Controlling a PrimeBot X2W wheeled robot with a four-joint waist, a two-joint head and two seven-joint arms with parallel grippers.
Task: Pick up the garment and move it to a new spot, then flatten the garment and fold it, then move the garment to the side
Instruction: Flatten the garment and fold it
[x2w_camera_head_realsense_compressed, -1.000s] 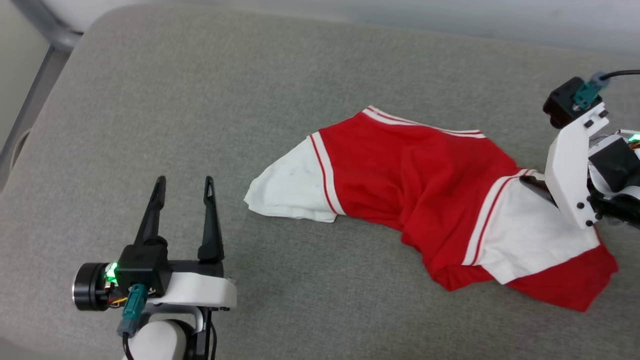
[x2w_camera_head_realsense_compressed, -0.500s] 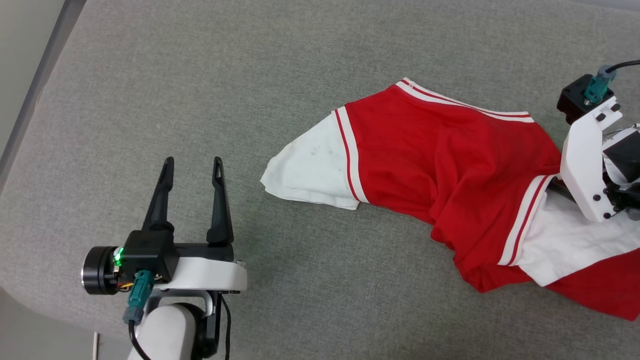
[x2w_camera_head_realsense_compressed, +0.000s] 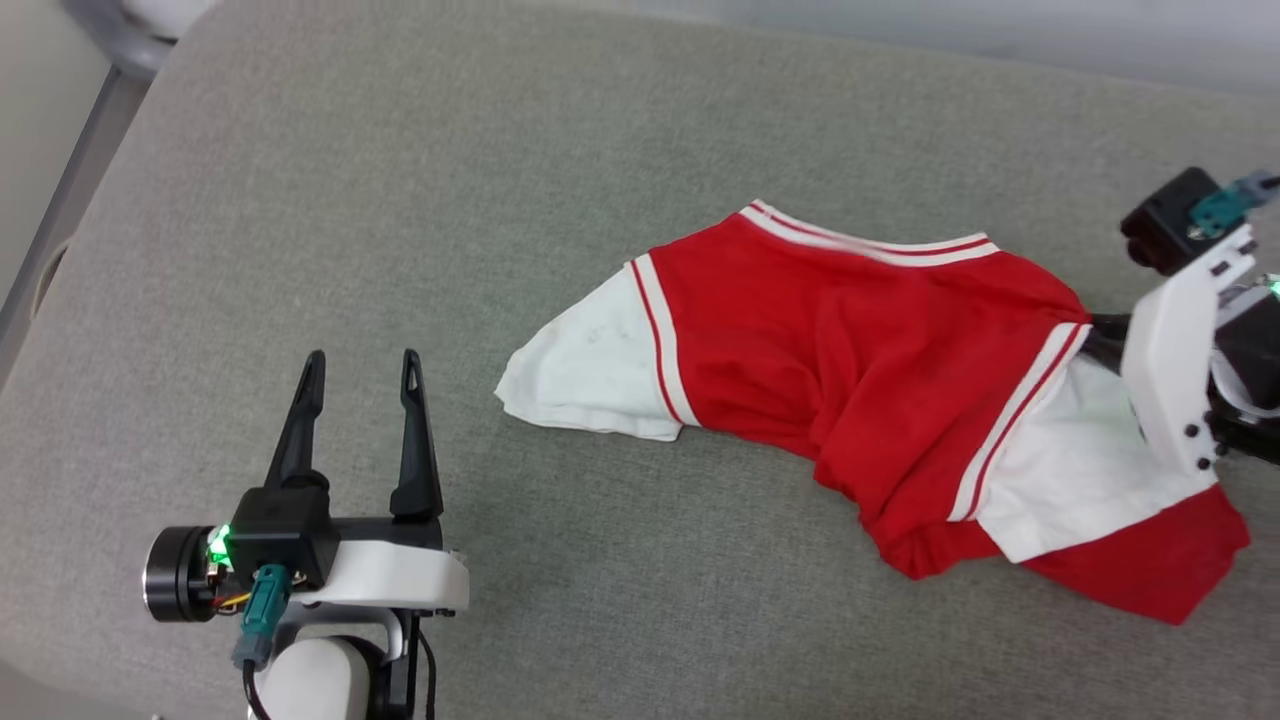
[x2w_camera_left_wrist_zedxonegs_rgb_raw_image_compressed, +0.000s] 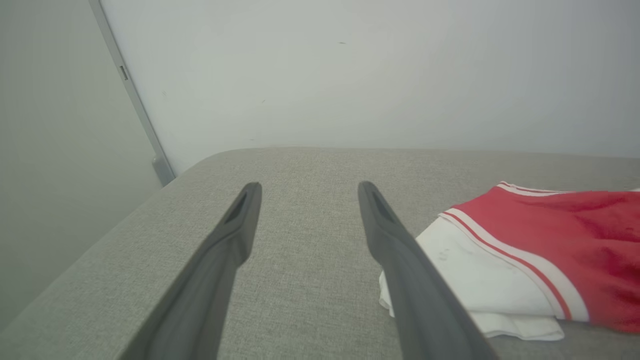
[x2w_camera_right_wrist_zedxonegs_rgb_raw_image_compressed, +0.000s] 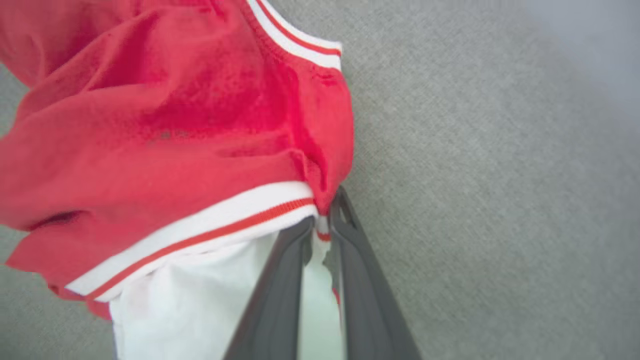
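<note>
A grey fabric pad (x2w_camera_head_realsense_compressed: 450, 200) with rounded corners carries everything. A pale wall (x2w_camera_left_wrist_zedxonegs_rgb_raw_image_compressed: 350, 75) runs behind it, and a grey metal rail (x2w_camera_left_wrist_zedxonegs_rgb_raw_image_compressed: 135, 105) stands off its far left corner. The garment (x2w_camera_head_realsense_compressed: 830, 340) lies crumpled on the right half of the pad with its red body bunched into folds. One white sleeve spreads flat toward the left, and the other white sleeve lies at the right over a red flap.

The right gripper (x2w_camera_right_wrist_zedxonegs_rgb_raw_image_compressed: 325, 210) comes in from the right edge. Its fingers are pinched together on the striped trim where that right sleeve meets the red body.

The left gripper (x2w_camera_head_realsense_compressed: 362, 358) hangs over the pad's near left part. Its fingers are spread wide and hold nothing, with bare grey fabric between them and the near sleeve.
</note>
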